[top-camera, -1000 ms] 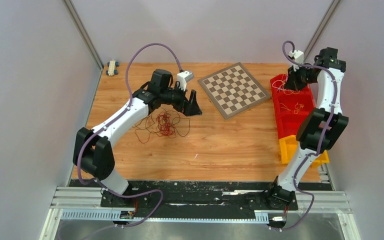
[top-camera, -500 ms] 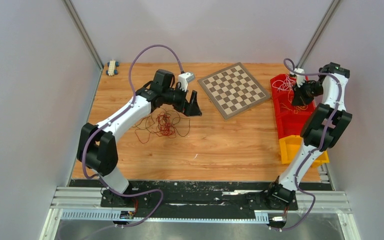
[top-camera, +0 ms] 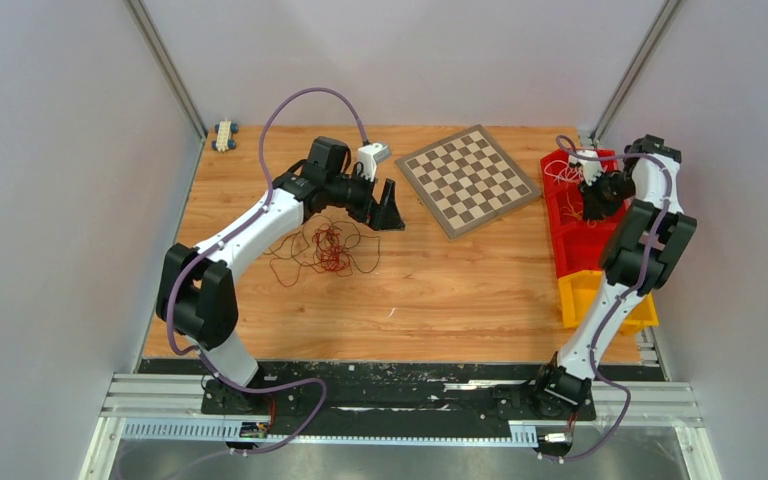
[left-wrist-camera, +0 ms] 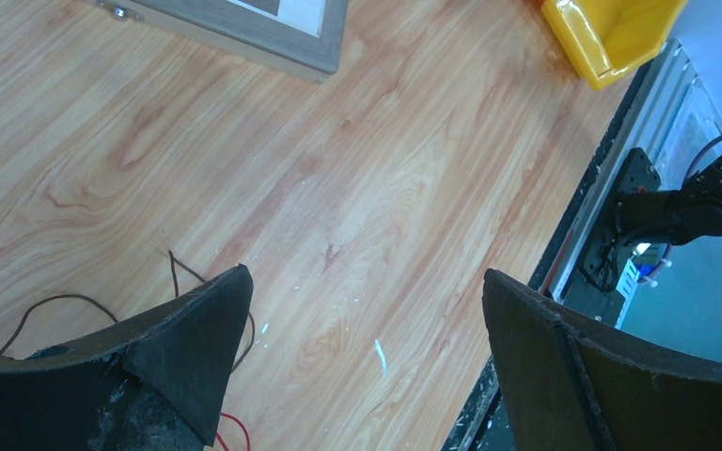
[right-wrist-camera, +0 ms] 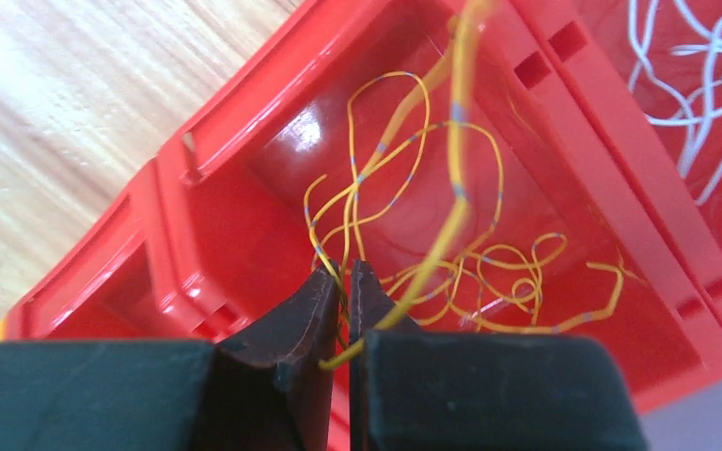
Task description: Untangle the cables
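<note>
A tangle of red and dark brown cables [top-camera: 325, 248] lies on the wooden table left of centre. My left gripper [top-camera: 388, 212] is open and empty, above the table just right of that tangle; a brown loop [left-wrist-camera: 180, 277] and a red bit show beside its left finger. My right gripper [top-camera: 593, 203] is shut on the yellow-orange cable [right-wrist-camera: 451, 178], whose loops lie in the middle compartment of the red bin [right-wrist-camera: 244, 122]. White cables [right-wrist-camera: 705, 85] lie in the far compartment, also seen from above [top-camera: 560, 172].
A chessboard [top-camera: 468, 179] lies tilted at the back centre. A yellow bin [top-camera: 575, 297] stands in front of the red bin [top-camera: 565, 245] at the right edge. A small toy car [top-camera: 225, 134] sits at the back left corner. Side walls close in.
My right arm has folded down and toward the front, bringing its gripper from over the far compartment down into the red bin's middle compartment. The left arm has hardly moved.
</note>
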Available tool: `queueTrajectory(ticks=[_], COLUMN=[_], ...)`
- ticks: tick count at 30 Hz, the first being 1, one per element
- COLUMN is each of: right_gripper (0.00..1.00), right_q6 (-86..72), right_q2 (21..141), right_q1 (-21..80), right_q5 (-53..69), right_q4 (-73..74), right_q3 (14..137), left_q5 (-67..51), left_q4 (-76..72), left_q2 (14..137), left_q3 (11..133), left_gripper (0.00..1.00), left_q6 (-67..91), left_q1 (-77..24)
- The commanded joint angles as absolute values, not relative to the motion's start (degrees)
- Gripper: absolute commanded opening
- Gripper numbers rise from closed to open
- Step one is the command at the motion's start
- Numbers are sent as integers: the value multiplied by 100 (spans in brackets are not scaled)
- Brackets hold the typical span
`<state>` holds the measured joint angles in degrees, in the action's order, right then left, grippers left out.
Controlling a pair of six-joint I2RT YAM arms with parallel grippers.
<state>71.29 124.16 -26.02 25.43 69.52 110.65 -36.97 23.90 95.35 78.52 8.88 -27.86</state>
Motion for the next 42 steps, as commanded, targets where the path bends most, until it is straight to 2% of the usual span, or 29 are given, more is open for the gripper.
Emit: queueTrajectory(ticks=[1, 5, 10, 15, 22, 28, 32, 37, 42], right_gripper=[8, 10, 28, 44, 57, 64, 78, 89, 92], right_q6=[7160, 7088, 6871, 7028, 6917, 6949, 6676, 5738, 4129], right_q2=[12692, 12893, 13137, 12579, 11960, 11611, 11415, 11042, 10648], right_q1=[-2486, -2451, -2435, -2435, -2428, -2426, -2360, -1508, -143], right_q5=[2312, 2247, 2052, 2237, 2589, 2739, 3338, 3931, 4460], right_q4=[6558, 6424, 6387, 6384, 6519, 6894, 7197, 7304, 6022], right_q3=[11157, 11180, 11483, 11402, 11572, 11769, 11926, 11585, 10236], left_q5=[-3696, -3704, -3686, -3648, -3617, -3455, -3338, -3199, -3092], left_q4=[2345, 2321, 2337, 2320, 2259, 2308, 2516, 3186, 4046], left_q2=[9543, 9588, 9638, 9606, 9448, 9207, 9045, 8729, 8889], left_q3=[8050, 8061, 8136, 8146, 8041, 7810, 7612, 7314, 7049], left_gripper=[100, 100, 100, 100, 100, 100, 100, 100, 100], left_q6=[967, 1009, 967, 923, 904, 798, 737, -74, -1013], left_q1=[-2755, -2751, -2752, -2760, -2753, -2748, -2476, -1450, -482])
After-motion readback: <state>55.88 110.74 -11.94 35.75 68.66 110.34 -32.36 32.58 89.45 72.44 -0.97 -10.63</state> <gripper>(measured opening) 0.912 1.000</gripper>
